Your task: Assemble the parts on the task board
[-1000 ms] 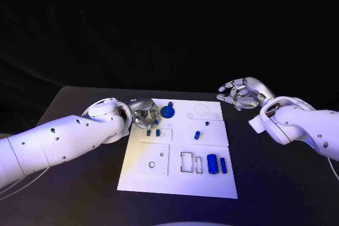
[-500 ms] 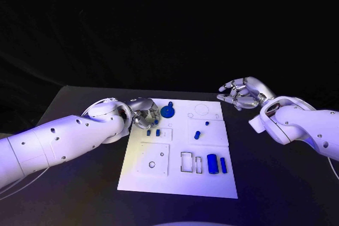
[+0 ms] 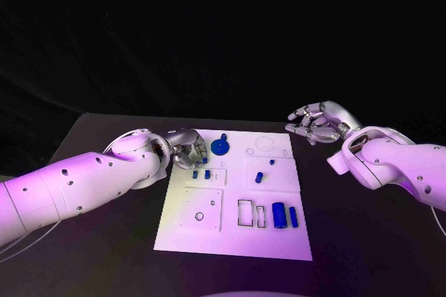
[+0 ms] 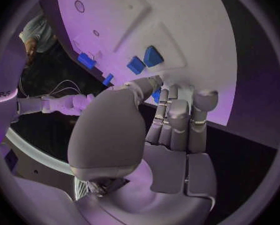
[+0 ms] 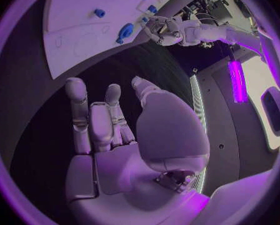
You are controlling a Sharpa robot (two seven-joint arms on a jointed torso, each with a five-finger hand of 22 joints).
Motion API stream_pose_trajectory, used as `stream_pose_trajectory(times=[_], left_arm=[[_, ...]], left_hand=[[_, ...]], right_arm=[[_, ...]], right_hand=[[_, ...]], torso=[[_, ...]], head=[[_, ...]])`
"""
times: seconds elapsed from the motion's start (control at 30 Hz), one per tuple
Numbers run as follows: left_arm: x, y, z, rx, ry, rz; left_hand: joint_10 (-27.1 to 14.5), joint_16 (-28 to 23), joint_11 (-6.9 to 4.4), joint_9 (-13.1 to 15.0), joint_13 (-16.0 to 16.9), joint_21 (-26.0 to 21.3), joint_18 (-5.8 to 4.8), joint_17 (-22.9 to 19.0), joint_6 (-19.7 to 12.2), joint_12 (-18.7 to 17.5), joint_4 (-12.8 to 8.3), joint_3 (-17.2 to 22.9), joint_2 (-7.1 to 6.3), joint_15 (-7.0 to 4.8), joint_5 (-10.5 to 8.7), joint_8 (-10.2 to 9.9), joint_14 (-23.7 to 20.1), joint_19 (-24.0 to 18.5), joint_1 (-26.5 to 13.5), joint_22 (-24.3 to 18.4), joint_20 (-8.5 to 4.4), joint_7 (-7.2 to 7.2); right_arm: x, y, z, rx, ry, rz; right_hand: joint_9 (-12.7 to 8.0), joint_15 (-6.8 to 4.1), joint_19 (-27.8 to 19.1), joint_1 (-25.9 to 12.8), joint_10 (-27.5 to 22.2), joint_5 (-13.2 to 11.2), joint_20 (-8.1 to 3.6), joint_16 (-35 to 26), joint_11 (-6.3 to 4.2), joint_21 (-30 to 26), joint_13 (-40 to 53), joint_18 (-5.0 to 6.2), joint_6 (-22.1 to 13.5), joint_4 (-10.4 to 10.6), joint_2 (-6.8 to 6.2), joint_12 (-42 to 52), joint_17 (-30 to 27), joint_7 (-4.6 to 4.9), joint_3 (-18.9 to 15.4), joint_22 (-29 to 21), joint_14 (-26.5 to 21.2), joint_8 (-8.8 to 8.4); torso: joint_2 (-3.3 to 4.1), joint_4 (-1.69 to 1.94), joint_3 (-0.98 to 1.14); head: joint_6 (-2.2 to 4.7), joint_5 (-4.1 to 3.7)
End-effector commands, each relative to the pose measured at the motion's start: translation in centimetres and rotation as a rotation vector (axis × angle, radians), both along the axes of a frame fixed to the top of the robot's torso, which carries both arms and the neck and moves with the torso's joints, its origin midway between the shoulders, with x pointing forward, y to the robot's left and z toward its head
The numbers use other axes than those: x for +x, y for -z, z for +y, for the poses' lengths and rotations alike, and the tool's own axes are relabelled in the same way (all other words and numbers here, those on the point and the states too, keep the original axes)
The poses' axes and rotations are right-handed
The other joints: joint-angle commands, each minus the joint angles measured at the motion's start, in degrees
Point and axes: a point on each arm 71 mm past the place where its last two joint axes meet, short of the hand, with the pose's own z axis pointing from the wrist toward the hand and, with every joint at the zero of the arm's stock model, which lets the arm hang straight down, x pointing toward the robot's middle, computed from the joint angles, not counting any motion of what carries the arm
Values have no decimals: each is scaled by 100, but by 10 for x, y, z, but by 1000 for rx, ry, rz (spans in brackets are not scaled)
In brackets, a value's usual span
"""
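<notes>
The white task board (image 3: pixel 232 232) lies in the middle of the black table. My left hand (image 3: pixel 189 149) hovers at its far left corner, fingers curled in, empty, with a small blue part (image 4: pixel 156 95) on the board beside the fingertips. Beside it a round blue part (image 3: pixel 220 145) lies on the board. Two small blue parts (image 3: pixel 202 174) stand in a framed slot, and another small one (image 3: pixel 259 177) sits to the right. A thick blue cylinder (image 3: pixel 280 215) and a thinner one (image 3: pixel 294 216) lie lower right. My right hand (image 3: pixel 319 123) hangs empty off the board's far right corner, fingers loosely spread.
Bare black table (image 3: pixel 372 245) surrounds the board on all sides. The board has unfilled outlines: a circle (image 3: pixel 266 143) at the far right, rectangular slots (image 3: pixel 246 213) and a square plate with a hole (image 3: pixel 200 216) near the front.
</notes>
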Motion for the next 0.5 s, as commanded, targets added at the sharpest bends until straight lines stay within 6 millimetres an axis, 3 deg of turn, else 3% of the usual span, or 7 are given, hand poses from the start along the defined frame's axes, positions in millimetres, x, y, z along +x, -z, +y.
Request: stream_pose_trajectory(times=[0.03,0.17,0.27,0.3,0.4,0.43,0.5], left_arm=[[-1,-3,3,-49,-23,26],[0,-8,10,-100,-50,51],[0,-13,17,-148,-77,67],[0,-14,19,-161,-85,72],[1,-18,28,-236,-126,94],[2,-20,33,-281,-148,104],[3,-22,38,-350,-172,119]], left_hand=[[-46,-26,6,-14,-1,-44,21,-50,-45,-3,-5,-31,-31,4,2,-44,-46,-61,-30,-58,-10,6],[-222,-85,32,-37,-10,-175,56,-239,-130,-13,2,-115,-53,29,-1,-103,-157,-173,-56,-248,16,25],[-284,-126,43,-42,-14,-259,79,-364,-152,-11,6,-161,-51,39,-1,-118,-216,-240,-60,-373,26,36],[-386,-234,60,-45,-28,-413,119,-634,-164,-35,8,-205,-41,52,1,-127,-342,-361,-54,-598,38,44],[-447,-294,74,-47,-33,-518,144,-795,-165,-24,20,-257,-11,66,9,-133,-426,-440,-42,-739,52,60],[-488,-502,98,-46,-34,-840,225,-1268,-139,5,30,-280,44,87,22,-129,-661,-682,-5,-1190,69,86],[-470,-513,104,-44,-30,-869,231,-1290,-118,29,36,-268,73,90,25,-122,-677,-699,10,-1224,72,96]], right_arm=[[0,4,1,-26,-21,40],[0,6,2,-60,-42,63],[-1,8,3,-117,-72,73],[-1,9,4,-130,-79,75],[-2,11,6,-194,-109,77],[-2,11,8,-231,-125,72],[-4,12,10,-277,-144,62]], right_hand=[[-3,3,-85,239,-194,-160,13,-60,3,-183,-327,89,62,-61,33,-413,-38,12,152,-109,-75,56],[-33,6,-45,412,-272,-309,19,-169,17,-209,-753,80,125,-111,4,-921,-181,33,331,-97,-124,54],[-80,18,132,657,-203,-336,12,-133,36,-11,-1391,44,262,-257,-92,-1667,-112,38,709,101,-46,40],[-97,25,161,663,-131,-343,12,-117,39,21,-1556,38,293,-279,-133,-1846,-82,45,798,139,-24,28],[-134,26,258,719,-23,-355,18,-44,74,165,-1941,9,381,-388,-200,-2291,38,38,1040,286,39,-1],[-184,44,332,693,147,-370,21,13,97,291,-2261,-11,452,-493,-248,-2625,126,55,1250,420,86,-69],[-190,38,364,710,148,-367,26,42,75,351,-2315,-25,471,-536,-269,-2688,174,55,1283,475,101,-77]], torso=[[-6,1,-2],[-10,0,6],[-15,3,7],[-13,3,5],[-13,5,4],[-15,5,4],[-11,1,5]], head=[[0,-12],[18,-3],[38,-12],[42,-16],[63,-47],[69,-65],[90,-106]])
